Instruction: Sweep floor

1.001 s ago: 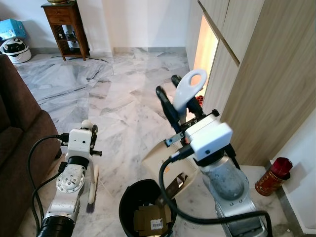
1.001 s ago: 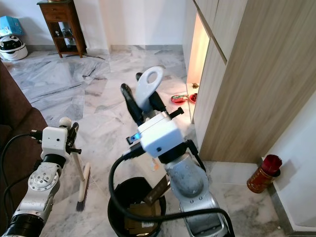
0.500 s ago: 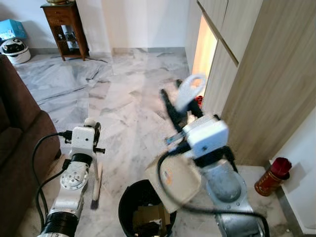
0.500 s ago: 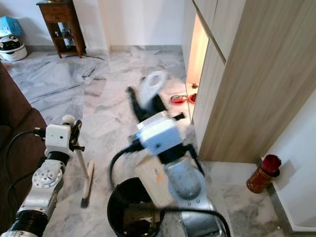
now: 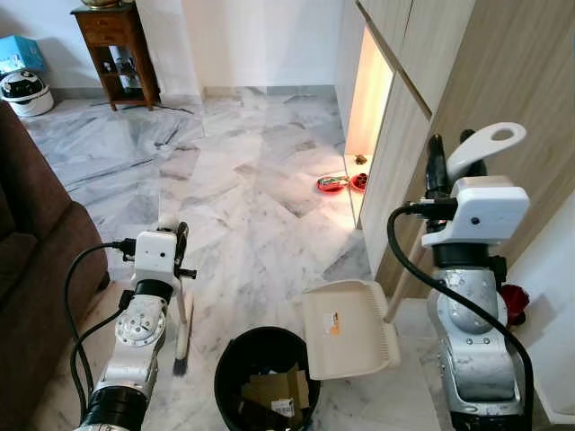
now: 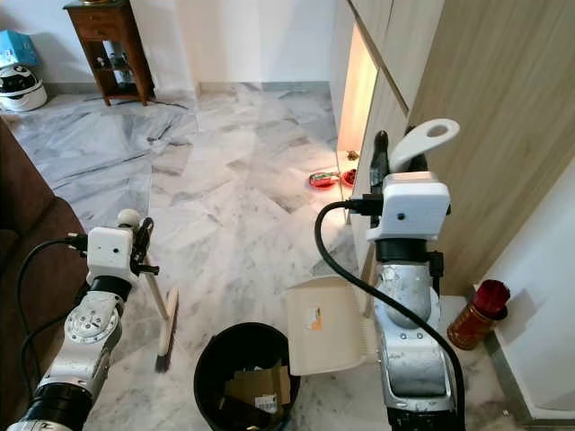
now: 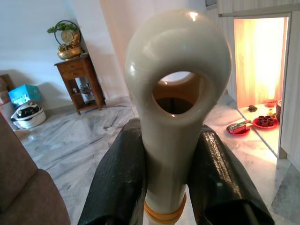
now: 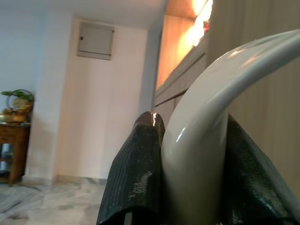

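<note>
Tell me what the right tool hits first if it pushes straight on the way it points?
Likely nothing near: the right tool, shut on the dustpan handle, points upward, roughly along the wooden cabinet. Depth is unclear.

The left arm reaches forward and low on the robot's left side, its silver forearm rising to a white wrist block with a black cable looping off it. The left gripper [image 5: 172, 235] points forward, its two black fingers [image 7: 117, 187] clamped on either side of the broom handle [image 7: 174, 112]. The right arm stands nearly upright on the right, forearm vertical, a black cable curving down from the white wrist block. The right gripper [image 5: 454, 162] points up, fingers [image 8: 136, 173] closed tight around the dustpan handle [image 8: 206, 140].
</note>
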